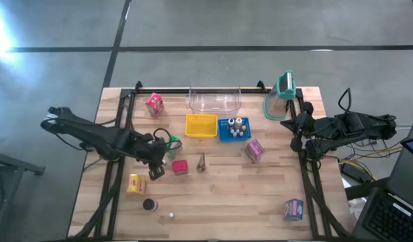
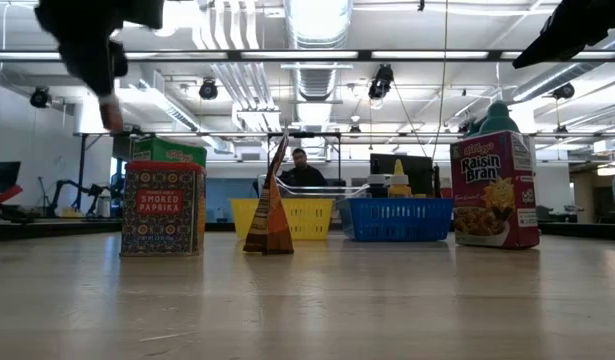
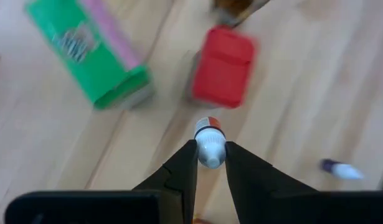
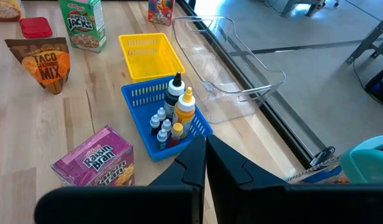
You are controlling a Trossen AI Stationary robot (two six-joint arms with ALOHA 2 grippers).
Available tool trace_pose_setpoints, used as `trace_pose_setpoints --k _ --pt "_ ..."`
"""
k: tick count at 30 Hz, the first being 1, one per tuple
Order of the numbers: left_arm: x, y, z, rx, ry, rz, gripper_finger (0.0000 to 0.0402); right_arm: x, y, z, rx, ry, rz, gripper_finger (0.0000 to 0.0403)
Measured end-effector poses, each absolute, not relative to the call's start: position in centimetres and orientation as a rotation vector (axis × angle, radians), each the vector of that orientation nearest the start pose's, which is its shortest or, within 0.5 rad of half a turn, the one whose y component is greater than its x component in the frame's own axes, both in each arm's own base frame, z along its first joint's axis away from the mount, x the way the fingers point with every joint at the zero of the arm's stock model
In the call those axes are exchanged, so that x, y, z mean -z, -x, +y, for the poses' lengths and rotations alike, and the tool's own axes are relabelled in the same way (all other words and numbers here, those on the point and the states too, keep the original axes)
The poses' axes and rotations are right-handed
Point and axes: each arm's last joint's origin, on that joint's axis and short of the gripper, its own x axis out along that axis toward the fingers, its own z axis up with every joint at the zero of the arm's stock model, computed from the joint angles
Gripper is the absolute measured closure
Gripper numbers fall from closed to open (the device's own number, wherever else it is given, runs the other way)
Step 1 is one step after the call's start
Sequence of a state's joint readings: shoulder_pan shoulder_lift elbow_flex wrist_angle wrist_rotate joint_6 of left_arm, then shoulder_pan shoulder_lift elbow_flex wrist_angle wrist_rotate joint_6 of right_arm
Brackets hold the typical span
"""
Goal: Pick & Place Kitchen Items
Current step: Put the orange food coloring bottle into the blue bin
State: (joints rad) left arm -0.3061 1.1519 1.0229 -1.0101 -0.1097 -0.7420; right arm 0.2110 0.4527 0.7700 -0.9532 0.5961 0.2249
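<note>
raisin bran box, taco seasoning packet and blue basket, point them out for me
raisin bran box (image 4: 94, 165): right wrist view, on its purple top face.
taco seasoning packet (image 4: 45, 63): right wrist view, on the orange printed front.
blue basket (image 4: 136, 98): right wrist view, on its slotted wall nearest the yellow basket (image 4: 149, 56).

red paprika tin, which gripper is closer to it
Left. The left gripper, shut on a small bottle, hovers just beside the red tin; the right gripper waits far off at the table's right edge.

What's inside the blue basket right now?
The blue basket holds several small bottles, plus a taller white one and a yellow one. Its floor beneath them is hidden.
</note>
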Motion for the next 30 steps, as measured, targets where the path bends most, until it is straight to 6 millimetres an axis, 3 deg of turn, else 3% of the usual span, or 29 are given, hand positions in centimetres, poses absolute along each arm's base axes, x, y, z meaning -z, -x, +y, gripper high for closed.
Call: trace_pose_setpoints --k 7,11,18,24,30 --pt "-31.3 -21.3 -6.6 -0.091 0.382 0.915 0.0317 -29.8 -7.2 -0.1 0.435 0.036 0.542 0.0394" --pt "-32.1 -23.3 -7.4 0.023 0.324 0.81 0.0317 -29.8 -7.2 -0.1 0.434 0.035 0.541 0.0394" --pt "-33.2 -27.5 -8.7 0.109 0.176 0.802 0.0317 -29.8 -7.2 -0.1 0.435 0.035 0.541 0.0394" --pt "-32.4 -31.5 -9.9 0.149 0.065 0.864 0.0317 -29.8 -7.2 -0.1 0.434 0.035 0.541 0.0394" --pt "-29.6 -35.3 -10.6 0.132 0.018 0.977 0.0317 -29.8 -7.2 -0.1 0.435 0.035 0.541 0.0394"
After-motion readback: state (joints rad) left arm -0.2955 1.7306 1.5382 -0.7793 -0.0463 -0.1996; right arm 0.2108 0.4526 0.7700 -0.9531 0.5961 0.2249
